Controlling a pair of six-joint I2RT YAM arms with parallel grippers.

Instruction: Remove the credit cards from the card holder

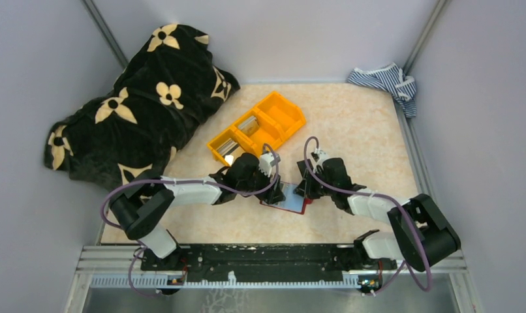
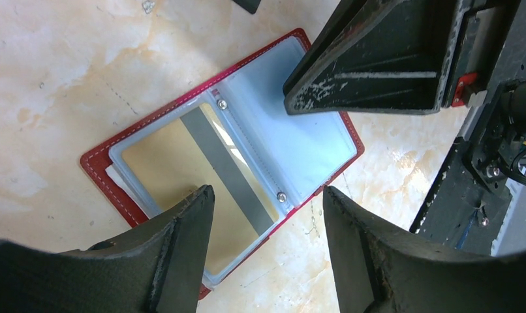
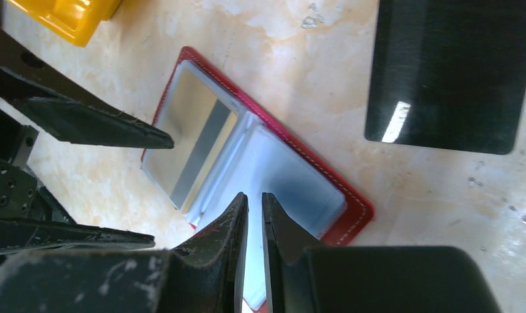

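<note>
Pale marbled table [image 1: 358, 137] carries the card holder [image 2: 312, 143], lying open and flat near the middle, between the two arms. Its left sleeve holds a beige card [image 2: 169, 163] with a grey stripe; the right sleeve looks empty. A dark card [image 3: 453, 72] lies loose just beside it, and what look like silvery cards [image 1: 230, 146] sit in the orange bin [image 1: 298, 122] farther back. Most seems done, with one card left. The left fingers [image 2: 182, 248] are spread over that card; the right fingers [image 3: 215, 248] are nearly pressed together on the empty sleeve, nothing visible between them.
</note>
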